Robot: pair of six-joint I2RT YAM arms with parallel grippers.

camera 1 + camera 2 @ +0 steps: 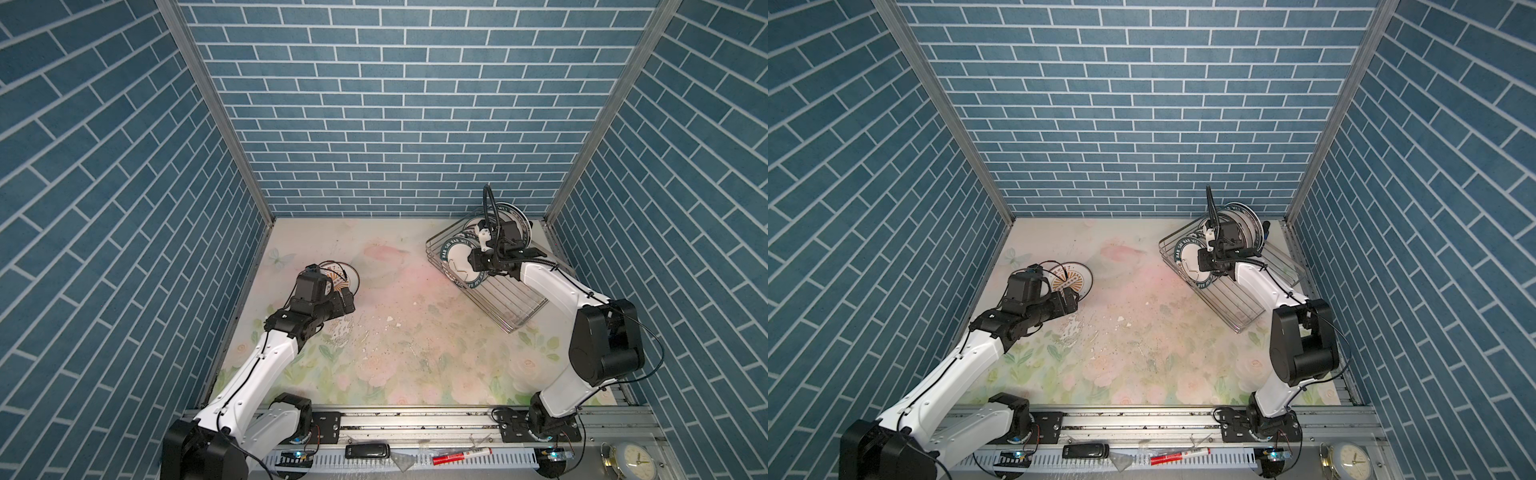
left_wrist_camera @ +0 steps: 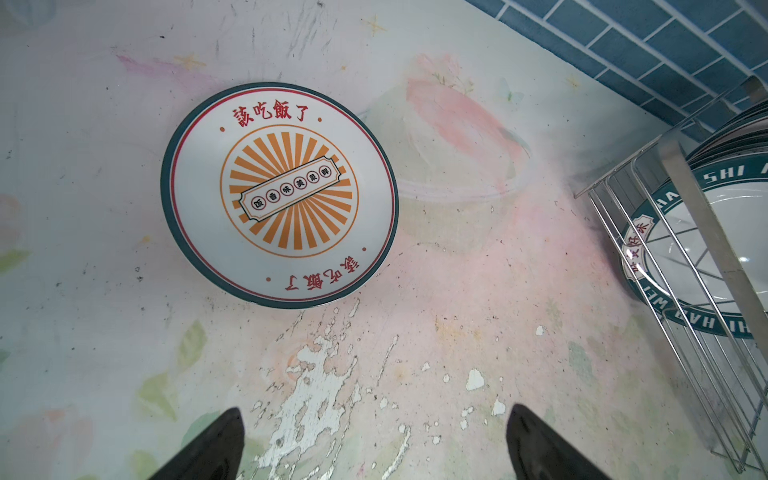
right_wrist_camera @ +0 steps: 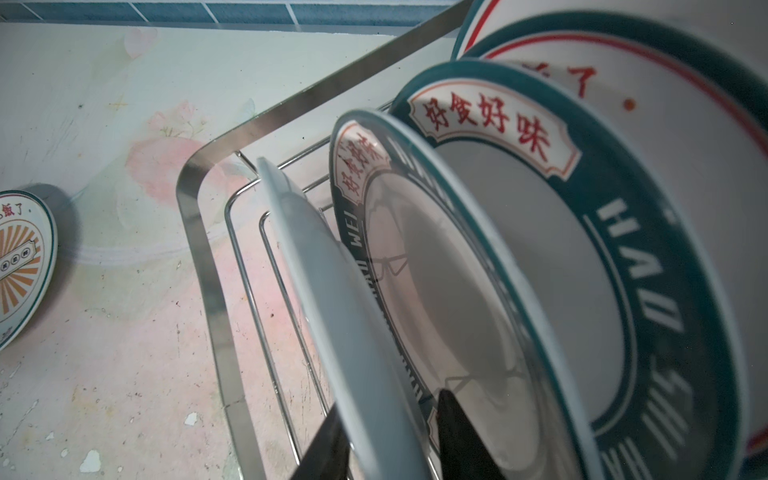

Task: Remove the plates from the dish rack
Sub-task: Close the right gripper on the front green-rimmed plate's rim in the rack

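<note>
Right wrist view: right jaws straddle the front plate (image 3: 332, 291), grip uncertain; clamp squarely, lift straight from the dish rack (image 3: 195, 232); left jaws apart.

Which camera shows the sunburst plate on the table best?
The left wrist view: the sunburst plate lies whole and unobstructed, print readable. In both top views the left arm hides part of the plate. The right wrist view catches only a cropped slice.
</note>
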